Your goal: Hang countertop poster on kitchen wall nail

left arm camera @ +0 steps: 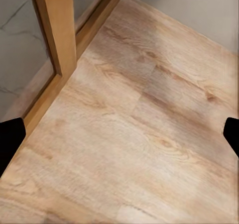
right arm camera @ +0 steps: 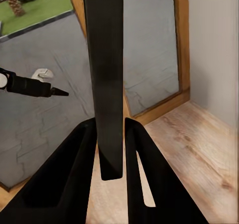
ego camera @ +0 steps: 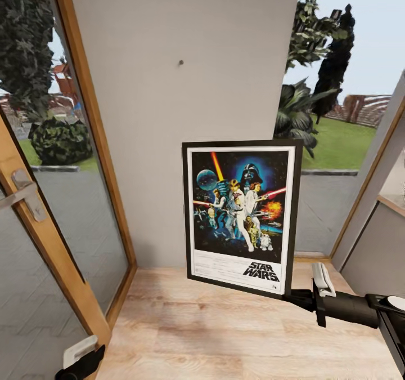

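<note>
Your right gripper [ego camera: 293, 297] sits at about 4 o'clock in the head view, and its fingers [right arm camera: 74, 184] are clamped on the lower right corner of the poster [ego camera: 241, 214]. In the right wrist view the black frame edge [right arm camera: 107, 74] runs straight up between the two dark fingers, pinched from both sides.

You are holding the poster upright in the air in front of a pale grey wall panel [ego camera: 169, 87], with its base above the wooden floor [ego camera: 225, 329] and its top tipped very slightly. The Star Wars picture faces you, logo at the lower right of the print.

A single wall nail [ego camera: 181, 63] shows as a small dark dot on the panel at about 12 o'clock, well above the poster's top edge and a little toward its left side. Poster and nail are well apart.

Your left gripper [ego camera: 81, 360] is low at 7 o'clock in the head view, beside the wooden door frame [ego camera: 53, 239]. In the left wrist view its dark fingers [left arm camera: 10, 137] appear at the two side edges with bare floor between them, so it is spread wide and holds nothing.

Glass panes flank the wall panel, with shrubs and grass [ego camera: 337, 143] outside.
</note>
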You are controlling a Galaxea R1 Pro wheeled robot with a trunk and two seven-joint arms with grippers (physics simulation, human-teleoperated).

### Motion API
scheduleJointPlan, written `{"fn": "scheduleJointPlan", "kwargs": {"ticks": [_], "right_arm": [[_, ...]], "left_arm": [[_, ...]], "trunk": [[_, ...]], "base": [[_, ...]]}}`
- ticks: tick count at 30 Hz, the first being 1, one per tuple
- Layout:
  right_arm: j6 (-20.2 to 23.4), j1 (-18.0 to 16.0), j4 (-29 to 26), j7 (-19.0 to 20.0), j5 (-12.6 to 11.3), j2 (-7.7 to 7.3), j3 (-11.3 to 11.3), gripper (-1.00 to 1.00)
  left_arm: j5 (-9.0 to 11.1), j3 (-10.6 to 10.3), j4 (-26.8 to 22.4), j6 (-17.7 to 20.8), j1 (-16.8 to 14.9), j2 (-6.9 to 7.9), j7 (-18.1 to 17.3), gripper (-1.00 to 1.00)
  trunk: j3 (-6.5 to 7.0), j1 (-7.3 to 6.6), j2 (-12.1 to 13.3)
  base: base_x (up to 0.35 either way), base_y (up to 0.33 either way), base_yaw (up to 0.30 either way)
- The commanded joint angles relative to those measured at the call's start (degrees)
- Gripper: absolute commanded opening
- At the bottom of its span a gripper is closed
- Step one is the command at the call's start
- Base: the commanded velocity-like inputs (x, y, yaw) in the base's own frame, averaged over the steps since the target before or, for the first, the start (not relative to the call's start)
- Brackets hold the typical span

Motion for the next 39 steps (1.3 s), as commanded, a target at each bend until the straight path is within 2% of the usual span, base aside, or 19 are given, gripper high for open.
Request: {"fn": "scheduleJointPlan", "kwargs": {"ticks": [1,12,14,16,17,20,21,30,32,33,36,37,39], "right_arm": [[0.77,-0.06,-0.01,0.33,-0.04,0.00,-0.03,-1.00],[0.81,-0.07,-0.01,0.33,-0.04,0.00,-0.07,-1.00],[0.83,-0.07,-0.01,0.33,-0.04,0.00,-0.15,-1.00],[0.84,-0.07,-0.03,0.37,-0.04,0.00,-0.18,-1.00],[0.85,-0.07,-0.02,0.41,-0.04,0.00,-0.23,-1.00],[0.85,-0.06,-0.03,0.49,-0.06,-0.04,-0.27,-1.00],[0.92,-0.06,-0.42,0.56,-0.06,-0.07,-0.25,-1.00],[1.12,-0.83,-2.45,0.23,-0.27,0.06,0.01,-1.00],[2.31,-3.82,-2.64,0.18,-3.46,0.08,0.11,-1.00],[8.73,-8.49,-4.48,0.16,-6.97,0.09,0.38,-1.00],[12.18,-11.87,-6.09,0.14,-7.73,0.12,1.20,-1.00],[15.28,-15.40,-6.81,0.10,-8.03,0.15,2.59,-1.00],[16.61,-17.12,-6.98,0.09,-8.09,0.16,3.11,-1.00]], "left_arm": [[0.60,0.10,0.09,-0.08,-0.06,0.02,-0.42,1.00],[0.48,0.11,0.26,-0.20,-0.06,0.04,-0.42,1.00],[0.41,0.10,1.57,-0.19,-0.06,0.07,-0.42,1.00],[0.07,0.03,4.92,-0.27,-0.06,0.18,-0.42,1.00],[-0.64,0.02,7.11,-0.40,-0.06,0.28,-0.41,1.00],[-2.35,0.02,9.27,-0.56,-0.06,0.38,-0.37,1.00],[-4.21,0.02,10.84,-0.65,-0.06,0.53,-0.35,1.00],[-5.20,0.03,11.59,-1.22,-0.06,1.48,-0.34,1.00],[-5.31,0.03,11.60,-1.22,-0.06,1.47,-0.34,1.00],[-5.41,0.04,11.60,-1.23,-0.06,1.47,-0.34,1.00],[-5.44,0.03,11.60,-1.23,-0.06,1.46,-0.34,1.00],[-5.46,0.01,11.60,-1.23,-0.06,1.46,-0.34,1.00],[-5.46,-0.01,11.60,-1.23,-0.06,1.46,-0.34,1.00]], "trunk": [[-0.13,0.04,-0.13],[-0.12,0.04,-0.13],[-0.12,0.04,-0.13],[-0.12,0.04,-0.13],[-0.12,0.04,-0.13],[-0.12,0.04,-0.13],[-0.12,0.04,-0.13],[-0.12,0.04,-0.13],[-0.12,0.04,-0.13],[-0.12,0.04,-0.13],[-0.12,0.04,-0.13],[-0.12,0.04,-0.13],[-0.12,0.04,-0.13]], "base": [[0.006,0.006,-0.064],[0.001,0.001,-0.036],[0.000,0.000,-0.001],[0.000,0.000,0.000],[0.000,0.000,0.000],[0.000,0.000,0.000],[0.000,0.000,0.000],[0.000,0.000,0.000],[0.000,0.000,0.000],[0.000,0.000,0.000],[0.000,0.000,0.000],[0.000,0.000,0.000],[0.000,0.000,0.000]]}}
